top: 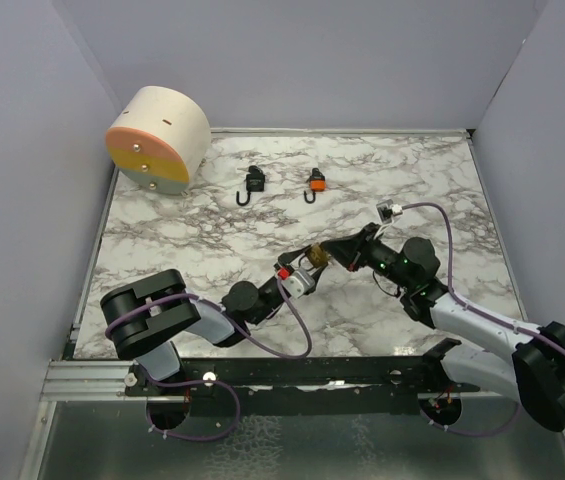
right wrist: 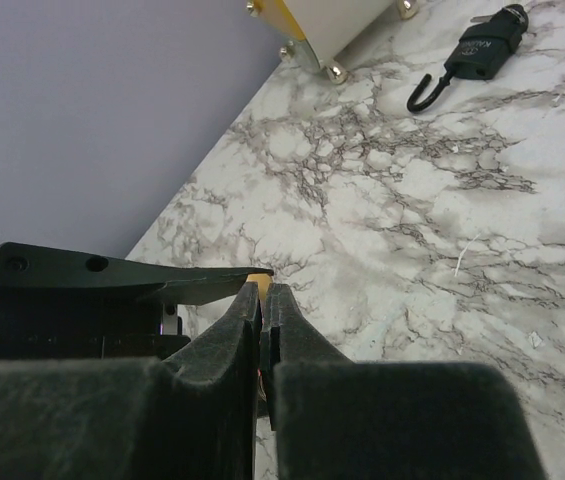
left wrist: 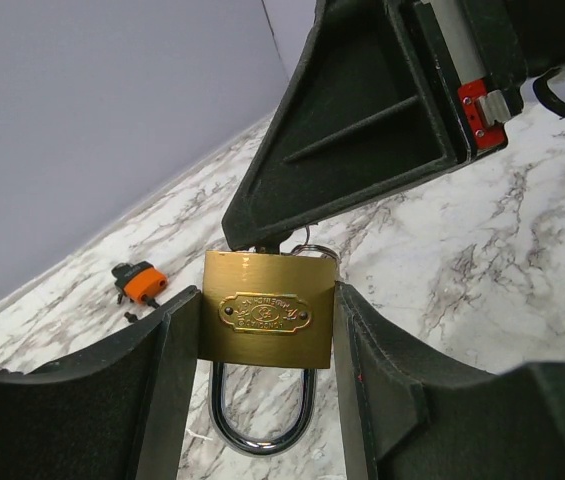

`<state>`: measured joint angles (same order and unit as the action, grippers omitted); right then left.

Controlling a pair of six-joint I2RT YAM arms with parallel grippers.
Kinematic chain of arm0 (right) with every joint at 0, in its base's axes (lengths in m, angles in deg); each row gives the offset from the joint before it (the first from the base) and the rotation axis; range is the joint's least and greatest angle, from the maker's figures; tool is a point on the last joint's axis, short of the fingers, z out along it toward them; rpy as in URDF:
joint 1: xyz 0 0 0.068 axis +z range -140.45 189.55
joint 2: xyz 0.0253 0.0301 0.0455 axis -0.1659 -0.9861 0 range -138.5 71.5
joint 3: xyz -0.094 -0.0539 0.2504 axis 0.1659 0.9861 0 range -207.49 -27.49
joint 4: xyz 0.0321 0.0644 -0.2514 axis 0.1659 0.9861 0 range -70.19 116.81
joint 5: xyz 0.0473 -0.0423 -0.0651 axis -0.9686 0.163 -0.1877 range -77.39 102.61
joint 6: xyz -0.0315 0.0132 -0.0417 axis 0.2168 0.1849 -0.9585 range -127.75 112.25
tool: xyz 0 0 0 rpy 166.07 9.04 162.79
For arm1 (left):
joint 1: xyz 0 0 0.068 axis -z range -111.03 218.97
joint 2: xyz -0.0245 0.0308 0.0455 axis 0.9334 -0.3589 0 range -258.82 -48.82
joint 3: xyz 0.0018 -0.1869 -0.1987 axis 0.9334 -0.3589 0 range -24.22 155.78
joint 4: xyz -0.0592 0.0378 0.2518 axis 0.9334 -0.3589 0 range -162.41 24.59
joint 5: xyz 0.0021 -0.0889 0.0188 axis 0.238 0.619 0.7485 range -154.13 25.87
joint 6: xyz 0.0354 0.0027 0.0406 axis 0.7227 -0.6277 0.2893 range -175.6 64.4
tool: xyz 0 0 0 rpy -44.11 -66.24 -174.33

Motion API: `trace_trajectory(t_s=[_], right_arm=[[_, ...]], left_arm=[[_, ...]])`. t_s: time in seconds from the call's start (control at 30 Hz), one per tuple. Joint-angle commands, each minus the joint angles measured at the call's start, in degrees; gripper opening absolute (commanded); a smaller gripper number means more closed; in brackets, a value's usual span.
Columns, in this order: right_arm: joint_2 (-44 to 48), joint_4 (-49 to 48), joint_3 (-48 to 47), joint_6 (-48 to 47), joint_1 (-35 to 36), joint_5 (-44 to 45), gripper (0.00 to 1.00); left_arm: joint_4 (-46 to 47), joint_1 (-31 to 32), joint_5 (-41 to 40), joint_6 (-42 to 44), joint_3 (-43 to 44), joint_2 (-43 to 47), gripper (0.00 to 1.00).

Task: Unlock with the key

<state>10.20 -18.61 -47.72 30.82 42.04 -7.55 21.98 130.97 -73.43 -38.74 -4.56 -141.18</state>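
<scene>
A brass padlock (left wrist: 267, 308) sits clamped by its sides between my left gripper's fingers (left wrist: 162, 390), with its steel shackle (left wrist: 262, 420) closed and pointing back toward the wrist. In the top view the padlock (top: 314, 257) is held above the middle of the table by my left gripper (top: 302, 270). My right gripper (top: 334, 254) meets the lock's keyhole end. Its jaws (right wrist: 264, 292) are pressed together on the key, which is almost entirely hidden. Only a bit of key ring (left wrist: 309, 240) and a sliver of brass (right wrist: 258, 281) show.
A black padlock with a hook (top: 253, 183) and an orange one (top: 315, 183) lie at the back of the marble table (top: 182, 240). A white and yellow cylinder (top: 157, 138) stands at the back left. Grey walls close in the sides.
</scene>
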Motion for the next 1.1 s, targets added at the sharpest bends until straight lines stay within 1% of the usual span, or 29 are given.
trace_trajectory(t_s=[0.0,0.27,0.57,0.77,0.97,1.07], right_arm=[[-1.8,-1.2,0.9,2.7,0.6,-2.4,0.01],[-2.6,-2.2,1.3,5.0,0.6,-2.0,0.01],[-5.1,-3.9,0.9,7.2,0.6,-2.8,0.01],[-5.0,2.4,-1.2,9.1,0.6,0.8,0.01],[-7.3,9.5,-5.1,11.0,0.6,3.1,0.01],[-8.7,11.2,-6.2,12.0,0.6,3.8,0.01]], left_arm=[[14.5,0.3,0.7,1.7,5.0,1.3,0.00],[14.5,0.2,1.1,0.4,6.6,0.9,0.00],[14.5,0.3,0.5,1.0,8.4,0.5,0.00],[14.1,1.5,-5.9,4.3,10.8,-2.7,0.00],[13.9,3.9,-13.3,8.9,13.6,-8.8,0.00],[13.5,5.3,-17.4,11.8,15.4,-11.7,0.00]])
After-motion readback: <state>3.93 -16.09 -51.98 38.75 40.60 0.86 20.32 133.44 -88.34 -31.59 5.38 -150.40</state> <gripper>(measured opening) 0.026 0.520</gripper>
